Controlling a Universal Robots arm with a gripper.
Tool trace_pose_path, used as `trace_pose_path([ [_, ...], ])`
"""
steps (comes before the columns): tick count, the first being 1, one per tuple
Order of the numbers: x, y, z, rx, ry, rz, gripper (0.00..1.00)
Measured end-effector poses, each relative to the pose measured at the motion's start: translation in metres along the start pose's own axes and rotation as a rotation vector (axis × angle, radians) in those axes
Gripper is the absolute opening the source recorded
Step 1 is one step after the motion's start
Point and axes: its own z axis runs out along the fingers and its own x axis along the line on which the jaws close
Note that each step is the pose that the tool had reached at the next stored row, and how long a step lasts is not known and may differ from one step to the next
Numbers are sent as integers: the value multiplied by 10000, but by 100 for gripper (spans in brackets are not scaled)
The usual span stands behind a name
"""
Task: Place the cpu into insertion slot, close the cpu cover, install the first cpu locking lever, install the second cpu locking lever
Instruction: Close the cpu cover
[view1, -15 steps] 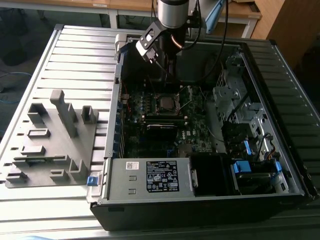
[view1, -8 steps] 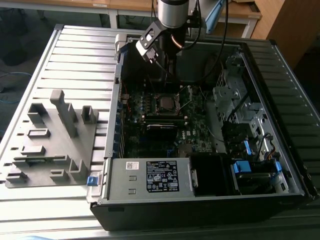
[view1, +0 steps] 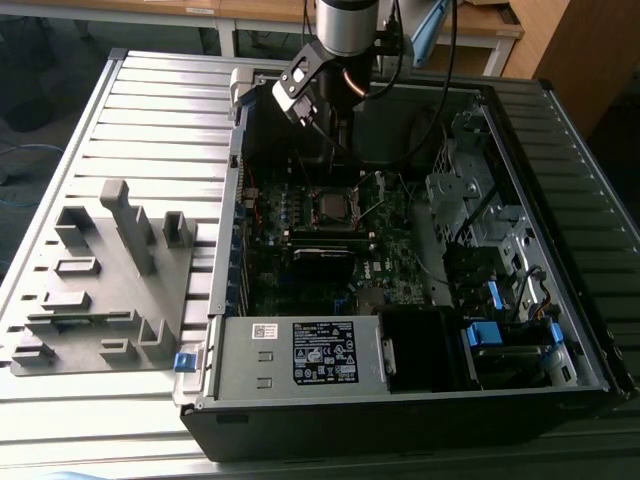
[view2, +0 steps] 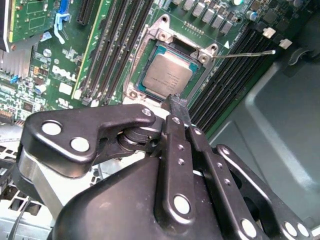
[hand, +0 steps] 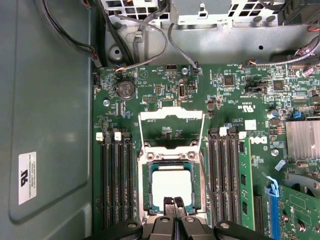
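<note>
Gripper (hand: 174, 202) closed, empty, near cpu (hand: 171, 186) seated in insertion slot (hand: 146, 186); cpu cover (hand: 171, 115) open (1 white label (hand: 27, 177) on case wall (hand: 55, 100)).

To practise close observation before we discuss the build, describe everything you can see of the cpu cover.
The cpu cover is a thin, silvery metal frame with a large square window; green board shows through it. It is swung open, back from the insertion slot, and hinged at the slot's edge farther from the hand. The cpu lies uncovered in the slot. Nothing touches the cover apart from its hinge; the hand's shut fingertips sit at the slot's opposite edge.
</note>
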Motion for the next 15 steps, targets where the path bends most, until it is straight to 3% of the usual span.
trace_pose_path([
  [8,4,84,7,-1,2,0,11],
  [15,5,101,8,-1,2,0,11],
])
